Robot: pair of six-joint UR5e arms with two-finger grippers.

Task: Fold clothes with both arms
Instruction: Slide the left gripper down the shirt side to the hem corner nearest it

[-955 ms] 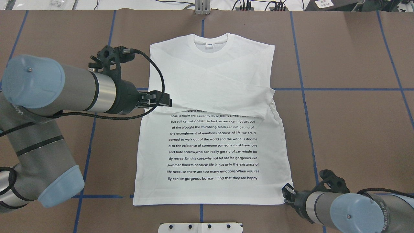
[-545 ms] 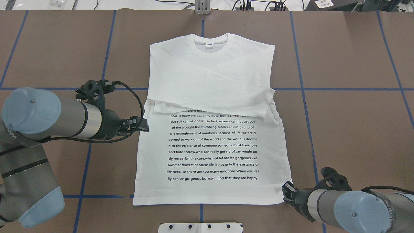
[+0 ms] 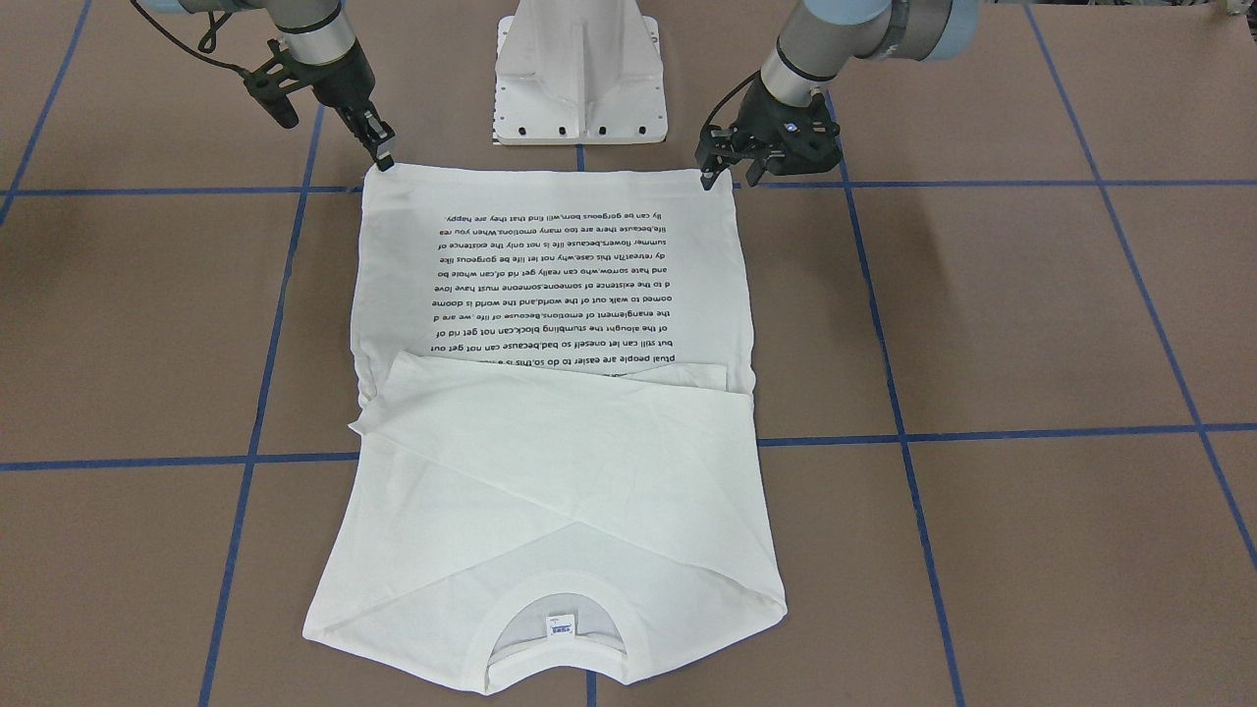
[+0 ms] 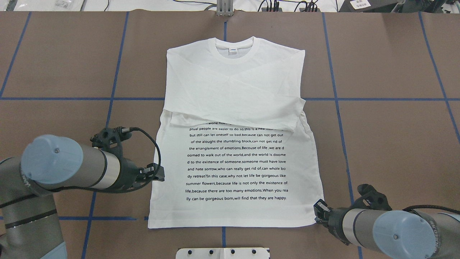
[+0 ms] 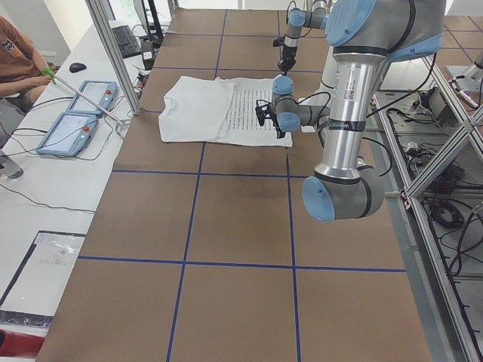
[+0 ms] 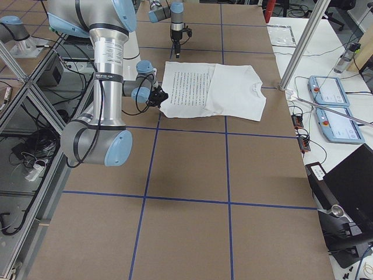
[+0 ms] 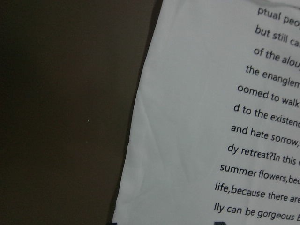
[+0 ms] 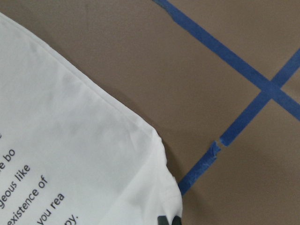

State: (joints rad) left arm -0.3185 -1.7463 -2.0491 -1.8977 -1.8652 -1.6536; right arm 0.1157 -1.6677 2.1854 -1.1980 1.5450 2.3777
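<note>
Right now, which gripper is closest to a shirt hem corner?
The right gripper: a hem corner of the T-shirt lies at its fingertips. The left gripper hangs beside the side edge.

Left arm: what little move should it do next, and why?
Probably ease the left gripper along the T-shirt side edge to its near hem corner. The right gripper sits at the opposite hem corner, while the left one hangs beside the edge, holding nothing.
</note>
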